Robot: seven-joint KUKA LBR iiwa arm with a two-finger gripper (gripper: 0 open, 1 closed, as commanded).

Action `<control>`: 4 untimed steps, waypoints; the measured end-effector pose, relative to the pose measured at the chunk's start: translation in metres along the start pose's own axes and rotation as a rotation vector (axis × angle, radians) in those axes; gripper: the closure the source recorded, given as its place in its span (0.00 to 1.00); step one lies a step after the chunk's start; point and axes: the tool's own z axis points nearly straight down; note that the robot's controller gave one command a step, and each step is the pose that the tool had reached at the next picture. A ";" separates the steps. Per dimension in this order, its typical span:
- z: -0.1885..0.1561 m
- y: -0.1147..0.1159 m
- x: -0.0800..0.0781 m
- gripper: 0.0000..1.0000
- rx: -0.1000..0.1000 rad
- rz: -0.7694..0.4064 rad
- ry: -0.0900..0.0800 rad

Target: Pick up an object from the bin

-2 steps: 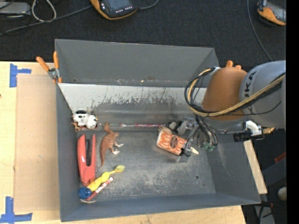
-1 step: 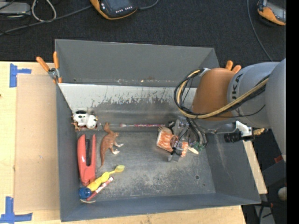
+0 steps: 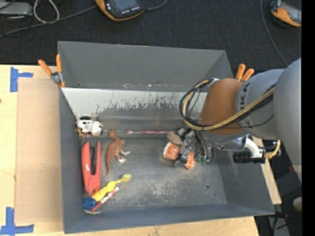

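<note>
Arm (image 3: 275, 107) reaching in from the right, wrist (image 3: 221, 104) tilted down, tool (image 3: 188, 154) low in the bin (image 3: 147, 68), grip state impossible to tell

This looks like a robotics lab. A teach pendant (image 3: 119, 4) and loose cables (image 3: 47, 21) lie on dark carpet (image 3: 197, 23) behind a grey metal bin (image 3: 142, 68). A robot arm (image 3: 290, 112) reaches into it.

The claw (image 3: 189, 154) is hanging low over the right-centre floor of the grey bin (image 3: 147, 73). Near the left wall, a red clip-like tool (image 3: 90, 168), a brown dinosaur figure (image 3: 115, 150) and a black-and-white toy animal (image 3: 89, 126) are lying well apart from it.
</note>
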 end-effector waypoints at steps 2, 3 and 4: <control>-0.065 -0.007 0.003 1.00 0.002 0.005 0.004; -0.129 -0.003 0.004 1.00 0.001 0.028 0.002; -0.064 0.010 -0.016 1.00 0.000 0.081 0.000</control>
